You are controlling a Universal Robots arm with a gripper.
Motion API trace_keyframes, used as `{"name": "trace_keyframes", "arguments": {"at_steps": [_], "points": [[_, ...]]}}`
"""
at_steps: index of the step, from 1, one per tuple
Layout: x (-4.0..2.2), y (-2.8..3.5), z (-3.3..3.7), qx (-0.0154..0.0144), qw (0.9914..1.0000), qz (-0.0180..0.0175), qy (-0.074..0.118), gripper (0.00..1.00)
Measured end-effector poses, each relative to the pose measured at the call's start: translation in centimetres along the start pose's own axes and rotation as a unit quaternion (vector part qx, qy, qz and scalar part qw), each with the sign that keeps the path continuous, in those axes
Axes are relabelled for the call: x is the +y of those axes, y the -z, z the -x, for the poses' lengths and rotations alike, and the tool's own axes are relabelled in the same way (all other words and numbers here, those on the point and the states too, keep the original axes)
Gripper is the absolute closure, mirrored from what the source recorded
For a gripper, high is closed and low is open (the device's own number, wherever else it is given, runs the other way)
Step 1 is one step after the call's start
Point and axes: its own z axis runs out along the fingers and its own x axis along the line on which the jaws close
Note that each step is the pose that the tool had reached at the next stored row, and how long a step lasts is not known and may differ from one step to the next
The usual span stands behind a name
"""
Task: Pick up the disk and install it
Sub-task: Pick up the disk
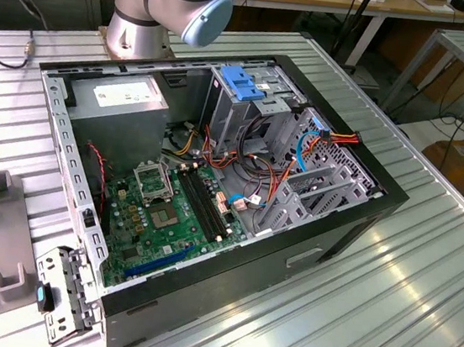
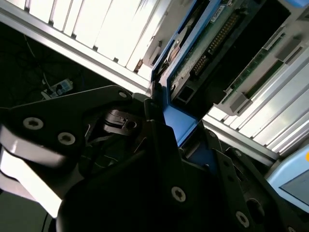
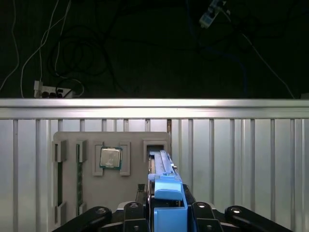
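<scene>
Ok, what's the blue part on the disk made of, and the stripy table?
The blue rail on the disk, gripped by the gripper, looks like moulded plastic: even colour, soft matte sheen, rounded edges. The table looks like bare metal, probably aluminium: silvery ribbed slats that glare in the light.

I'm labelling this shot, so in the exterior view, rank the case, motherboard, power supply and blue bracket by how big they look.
Largest to smallest:
1. case
2. motherboard
3. power supply
4. blue bracket
The power supply seems farther from the camera, so its place below the motherboard is unsure.
</scene>
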Motion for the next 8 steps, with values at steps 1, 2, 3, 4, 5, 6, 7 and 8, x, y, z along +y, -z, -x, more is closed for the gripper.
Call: {"name": "trace_keyframes", "arguments": {"at_steps": [1,2,3,4,5,6,7,8], "points": [[0.00,0.31,0.01,0.0000,1.00000,0.0000,0.000,0.63],[0.01,0.65,0.01,0.0000,1.00000,-0.0001,0.000,0.63],[0.01,0.94,0.02,0.0000,1.00000,0.0000,0.000,0.63],[0.02,1.30,0.02,0.0000,1.00000,0.0000,0.000,0.63],[0.02,1.53,0.03,0.0000,1.00000,0.0000,0.000,0.63],[0.02,1.86,0.03,0.0000,1.00000,-0.0001,0.000,0.63],[0.03,2.07,0.03,0.0000,1.00000,-0.0001,0.000,0.63],[0.03,2.26,0.04,0.0000,1.00000,-0.0001,0.000,0.63]]}}
